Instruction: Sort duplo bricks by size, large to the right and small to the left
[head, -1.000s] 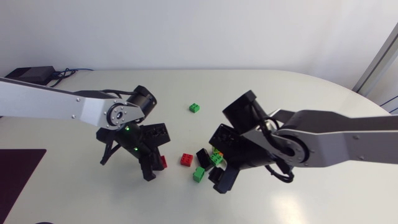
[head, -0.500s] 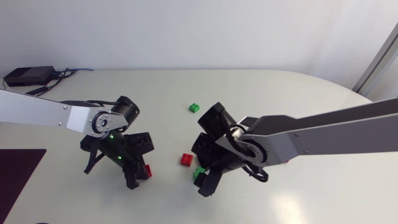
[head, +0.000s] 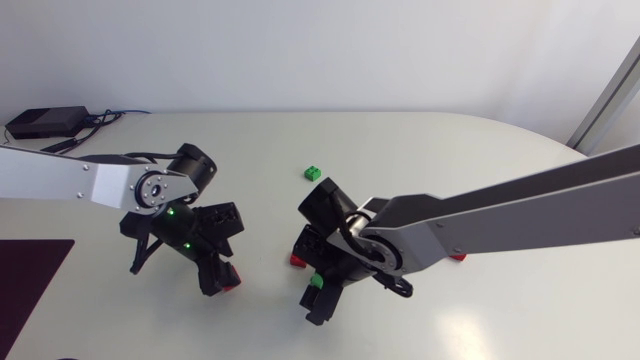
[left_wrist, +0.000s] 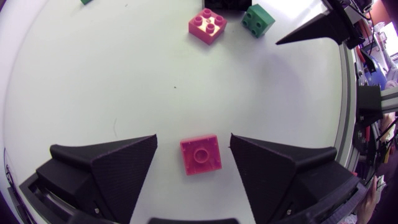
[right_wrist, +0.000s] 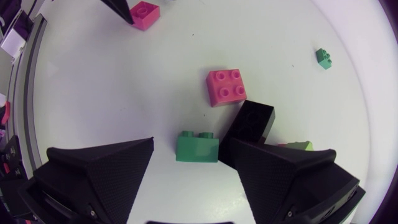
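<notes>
A small red upside-down brick (left_wrist: 201, 155) lies on the table between the fingers of my left gripper (left_wrist: 193, 140), which is open and does not touch it. The head view shows that brick (head: 229, 283) at the left gripper (head: 220, 278), left of the middle. My right gripper (right_wrist: 191, 146) is open over a green brick (right_wrist: 197, 147) that lies between its fingers. Just ahead lie a red four-stud brick (right_wrist: 226, 86) and a black brick (right_wrist: 252, 123). In the head view the right gripper (head: 318, 292) covers this cluster, with the red brick (head: 297, 260) at its edge.
A small green brick (head: 313, 173) lies alone at the back middle. A light green brick (right_wrist: 300, 146) peeks out beside the right gripper's finger. Something red (head: 458, 257) shows under my right arm. A dark mat (head: 30, 270) lies at the left edge.
My left arm carried the small red brick leftward, then opened and left it on the table. My right arm moved left, bringing its gripper down over the green brick.
</notes>
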